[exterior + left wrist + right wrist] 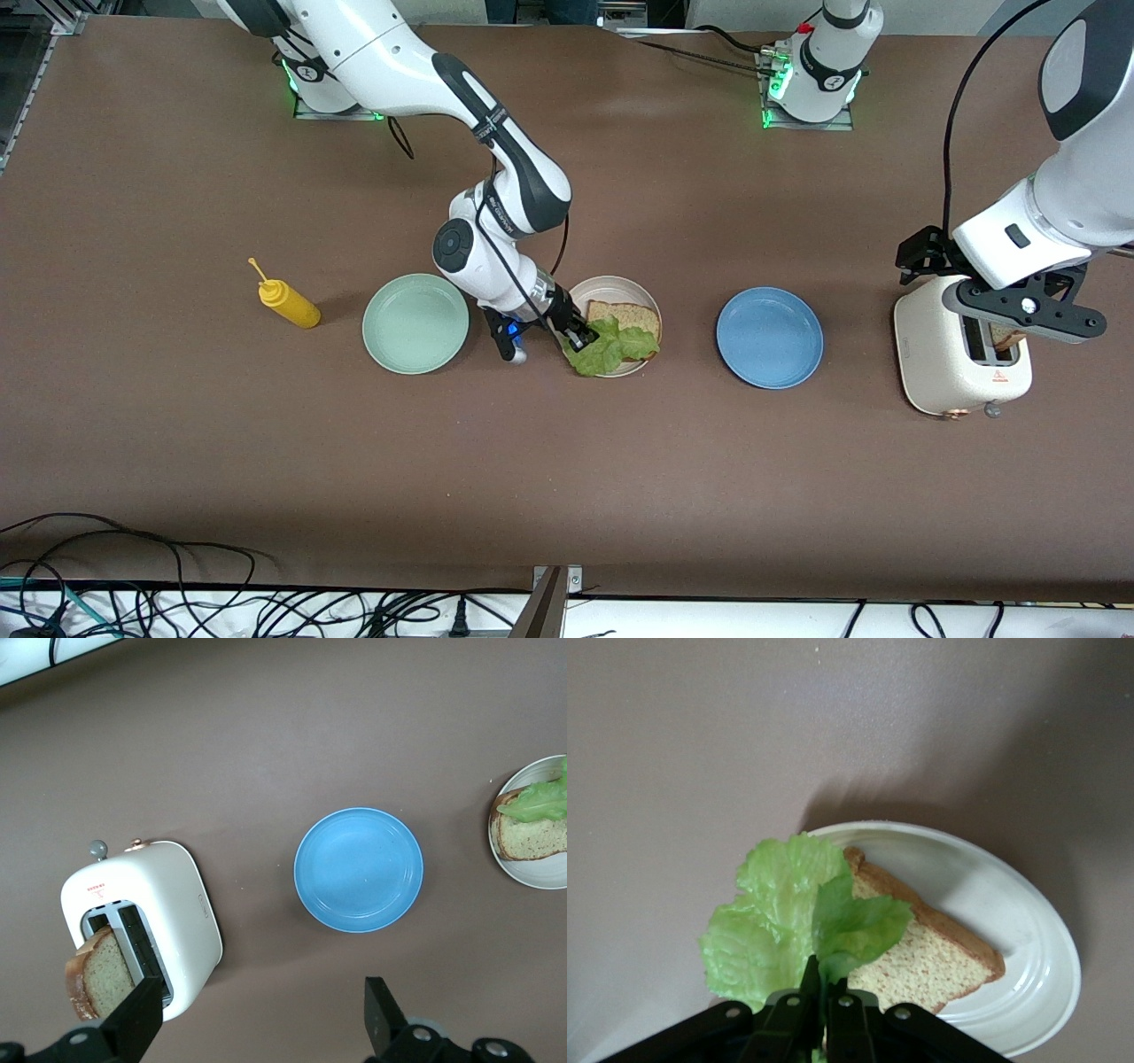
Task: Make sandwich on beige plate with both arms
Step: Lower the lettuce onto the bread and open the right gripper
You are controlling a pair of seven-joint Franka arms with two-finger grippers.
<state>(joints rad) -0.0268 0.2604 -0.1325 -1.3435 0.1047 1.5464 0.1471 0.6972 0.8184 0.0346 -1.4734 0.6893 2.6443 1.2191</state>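
Right gripper [580, 337] reaching down at the centre of the front frame, fingers pressed together, pinching the lettuce leaf [609, 347] at its edge and resting it over the bread slice [631, 315] on the beige plate [620, 287]; in the right wrist view, leaf [796, 917] draping over the plate's rim and partly covering the slice [930, 952]

Left gripper [261, 1014] hanging over the white toaster [939, 354] at the right edge of the front frame, fingers [137, 1010] spread wide, holding nothing; second bread slice [96, 973] standing up out of the toaster slot

Sitting across the middle of the front frame: yellow mustard bottle [288, 303], mint green plate [415, 322], blue plate [769, 337]
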